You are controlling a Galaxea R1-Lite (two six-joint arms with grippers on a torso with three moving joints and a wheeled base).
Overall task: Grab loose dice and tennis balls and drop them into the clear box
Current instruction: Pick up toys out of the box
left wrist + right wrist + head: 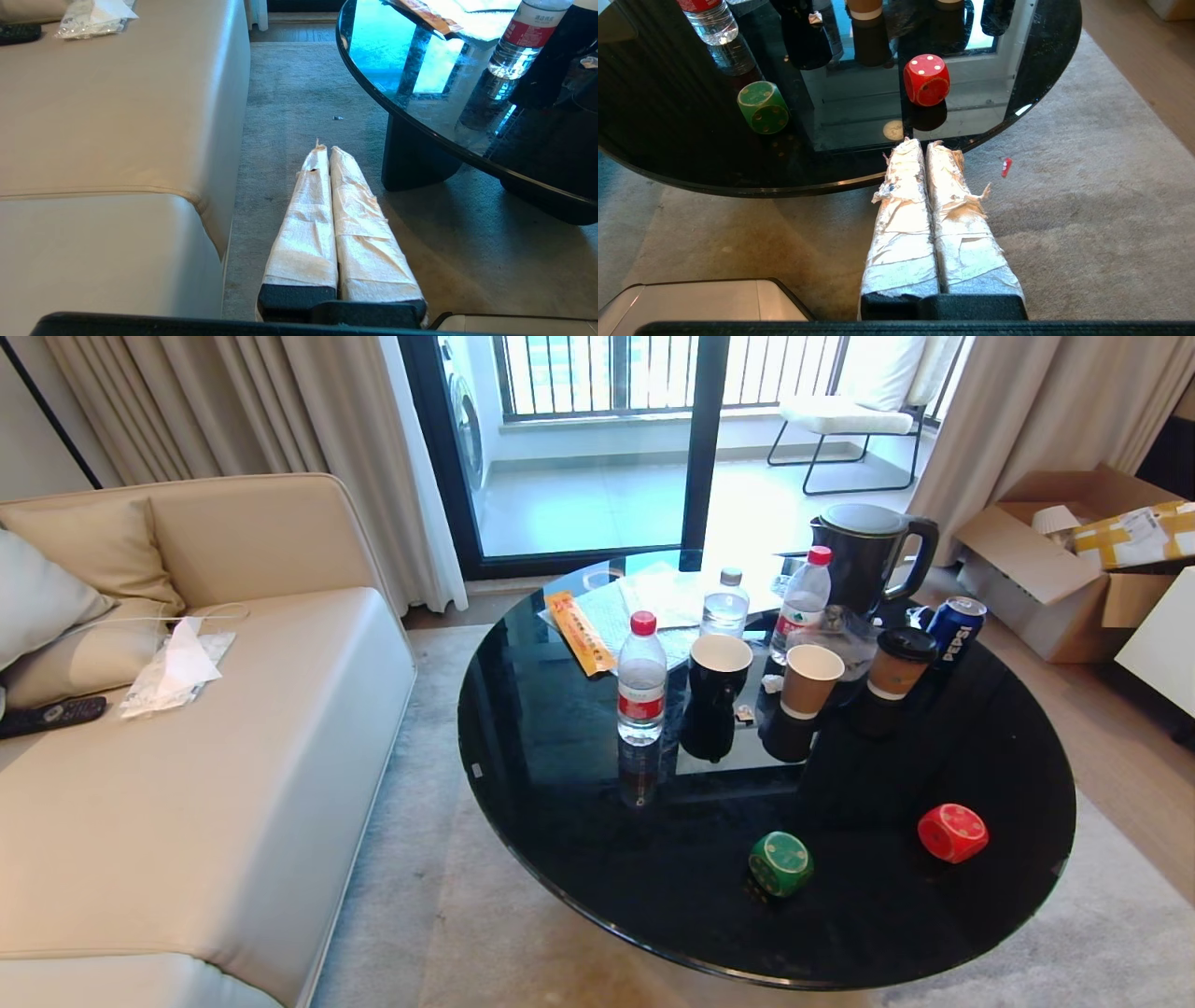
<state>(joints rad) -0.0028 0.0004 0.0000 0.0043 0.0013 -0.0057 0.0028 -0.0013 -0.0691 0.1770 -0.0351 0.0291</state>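
Two dice [780,863], three water bottles [641,679], three cups [810,680], one can [954,629], one kettle [868,555]

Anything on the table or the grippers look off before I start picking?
Mainly the wrap on the right gripper: it is frayed and torn near the tips, with loose shreds sticking out. The left gripper has a small hole in its wrap. The green die and red die sit intact on the black table; nothing looks spilled.

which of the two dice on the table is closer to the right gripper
The red rounded dotted die, just beyond the shut right gripper; the green die sits farther off sideways.
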